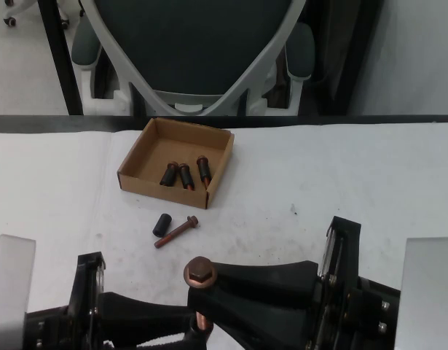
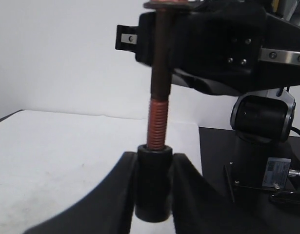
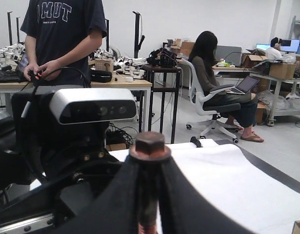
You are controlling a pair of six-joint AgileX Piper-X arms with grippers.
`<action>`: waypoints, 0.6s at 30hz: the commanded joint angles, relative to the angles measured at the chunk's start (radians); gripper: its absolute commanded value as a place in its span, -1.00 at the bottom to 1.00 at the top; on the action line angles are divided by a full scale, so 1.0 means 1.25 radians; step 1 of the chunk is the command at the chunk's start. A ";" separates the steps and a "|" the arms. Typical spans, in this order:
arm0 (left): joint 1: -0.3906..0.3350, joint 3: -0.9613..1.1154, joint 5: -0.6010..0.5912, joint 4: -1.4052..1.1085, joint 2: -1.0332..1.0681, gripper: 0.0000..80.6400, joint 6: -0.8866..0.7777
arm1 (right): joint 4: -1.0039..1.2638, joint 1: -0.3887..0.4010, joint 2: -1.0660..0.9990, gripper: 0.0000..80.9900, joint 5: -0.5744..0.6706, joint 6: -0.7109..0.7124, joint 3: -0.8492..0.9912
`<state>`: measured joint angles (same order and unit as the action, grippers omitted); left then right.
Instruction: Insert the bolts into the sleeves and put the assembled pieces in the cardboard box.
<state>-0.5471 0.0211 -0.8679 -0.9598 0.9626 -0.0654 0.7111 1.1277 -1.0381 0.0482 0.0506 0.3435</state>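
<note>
My right gripper [image 3: 150, 187] is shut on a copper bolt [image 3: 150, 146], held upright with its hex head [image 1: 198, 272] on top. My left gripper [image 2: 152, 200] is shut on a black sleeve [image 2: 152, 183] directly below it. The bolt's threaded end [image 2: 157, 124] stands in the sleeve's top opening. Both grippers meet low over the bench's near edge in the high view. A loose black sleeve [image 1: 162, 223] and a loose bolt [image 1: 176, 231] lie on the white bench in front of the cardboard box [image 1: 162, 187]. Three assembled pieces [image 1: 186, 175] lie inside the box.
The box sits at the bench's far middle, with an office chair [image 1: 198, 51] behind the bench edge. White bench surface [image 1: 355, 182] stretches to either side of the box. The left arm's wrist camera [image 3: 91, 105] is close beside my right gripper.
</note>
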 commanded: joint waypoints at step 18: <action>-0.003 0.008 -0.044 -0.176 0.002 -0.98 -0.056 | 0.001 0.001 0.001 -0.99 -0.004 0.007 0.002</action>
<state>-0.5481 0.0211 -0.8905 -1.0609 0.9686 -0.1524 0.7217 1.1301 -1.0381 0.0587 0.0506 0.3435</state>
